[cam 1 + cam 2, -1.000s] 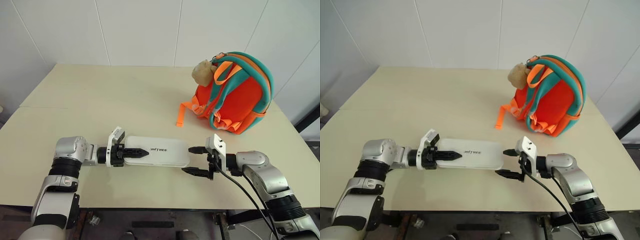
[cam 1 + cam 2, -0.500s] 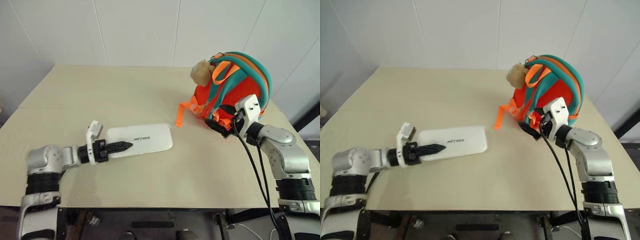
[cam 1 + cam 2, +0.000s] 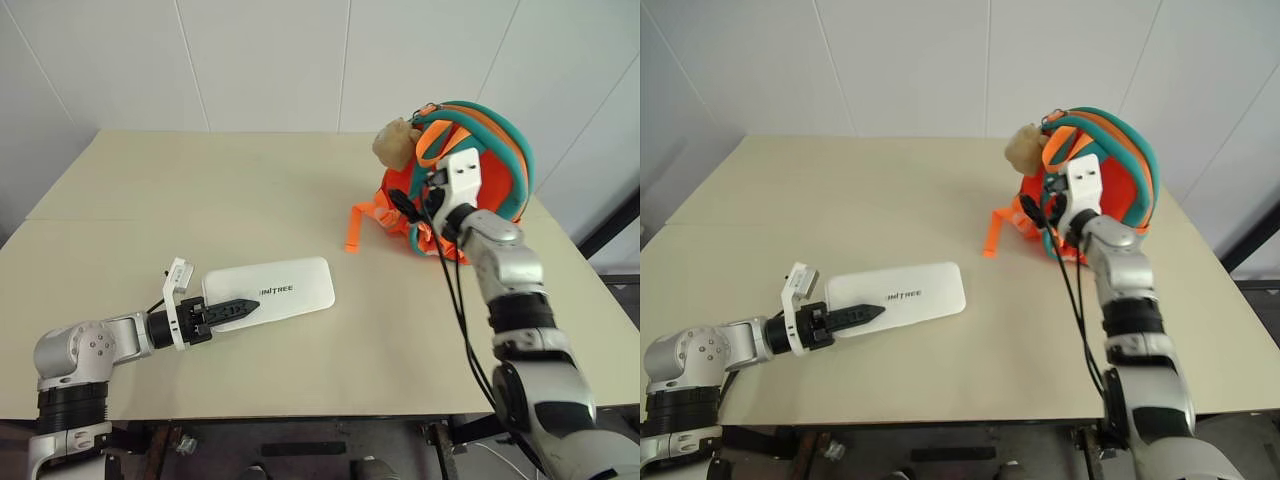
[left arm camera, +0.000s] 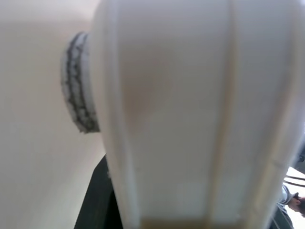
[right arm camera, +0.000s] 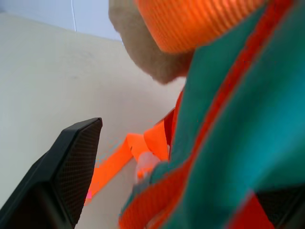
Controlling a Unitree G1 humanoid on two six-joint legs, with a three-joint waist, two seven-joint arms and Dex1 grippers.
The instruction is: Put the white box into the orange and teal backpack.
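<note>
The white box (image 3: 275, 288) lies flat on the table, dark lettering up, left of the middle. My left gripper (image 3: 250, 303) is shut on its near-left end, one black finger lying over the top. In the left wrist view the white box (image 4: 190, 109) sits close up. The orange and teal backpack (image 3: 485, 165) stands upright at the far right, a beige plush charm (image 3: 395, 145) at its top left. My right gripper (image 3: 408, 208) is raised against the backpack's left side and is open. One of its fingers (image 5: 71, 167) shows beside a teal strap (image 5: 238, 143) that lies between the jaws.
A loose orange webbing strap (image 3: 355, 225) trails from the backpack onto the beige table (image 3: 230, 180). A black cable (image 3: 455, 300) hangs from my right wrist. White walls stand behind the table, and its right edge runs close to the backpack.
My right arm rose from the table's front, beside the box's right end, to the backpack's left side. My left gripper drew the box leftward and turned it slightly.
</note>
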